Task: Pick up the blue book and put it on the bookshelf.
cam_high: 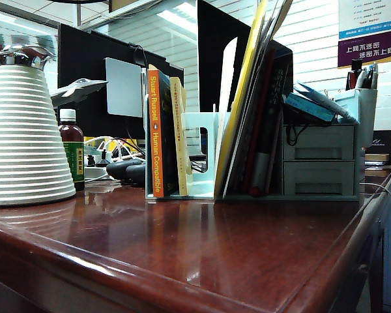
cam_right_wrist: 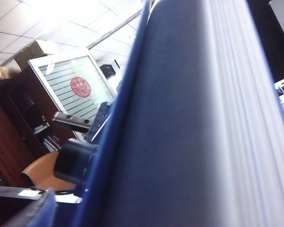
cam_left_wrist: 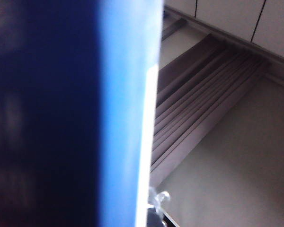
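Blue book (cam_left_wrist: pixel 85 113) fills both end effectors' views.

You see glossy dark-wood table (cam_high: pixel 202 254). Mint-green bookshelf (cam_high: pixel 197 156) stands at far middle. In its left slot: orange-spined book (cam_high: pixel 156 134) upright, thin yellow book (cam_high: pixel 178 137) touching its right side. Right slot: several books leaning right (cam_high: pixel 257 104). Grey two-drawer organizer (cam_high: pixel 318 160) just right of shelf. White ribbed jug (cam_high: pixel 23 130) far left, small brown bottle (cam_high: pixel 72 151) beside it. No robot hand visible.
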Available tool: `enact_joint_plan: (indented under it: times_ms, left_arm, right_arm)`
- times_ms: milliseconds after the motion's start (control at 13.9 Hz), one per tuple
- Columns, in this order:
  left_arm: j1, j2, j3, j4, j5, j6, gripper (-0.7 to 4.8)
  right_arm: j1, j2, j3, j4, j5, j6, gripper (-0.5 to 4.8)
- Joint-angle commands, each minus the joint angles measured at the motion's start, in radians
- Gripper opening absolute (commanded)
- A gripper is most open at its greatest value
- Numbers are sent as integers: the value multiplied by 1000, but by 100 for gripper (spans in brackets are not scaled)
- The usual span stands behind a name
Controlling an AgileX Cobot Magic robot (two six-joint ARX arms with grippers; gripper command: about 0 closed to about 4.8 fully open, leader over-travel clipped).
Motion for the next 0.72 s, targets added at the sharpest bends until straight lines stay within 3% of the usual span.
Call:
enact_joint_plan:
  times_ms: [72, 216, 288, 648, 720]
  left_arm:
    - [-2, -14, 13, 65, 18, -3, -5]
    - [-2, -14, 13, 65, 47, -3, -5]
    - [-1, -14, 13, 66, 48, -3, -5]
    - [-1, -14, 13, 74, 51, 4, -4]
    - [-1, -14, 13, 74, 55, 9, 49]
  right_arm:
    - [2, 31, 8, 24, 3, 14, 195]
    - [2, 44, 8, 26, 13, 13, 27]
    - [1, 44, 7, 36, 13, 9, -3]
    - [1, 42, 7, 90, 9, 2, -1]
    - [1, 42, 7, 99, 9, 2, -1]
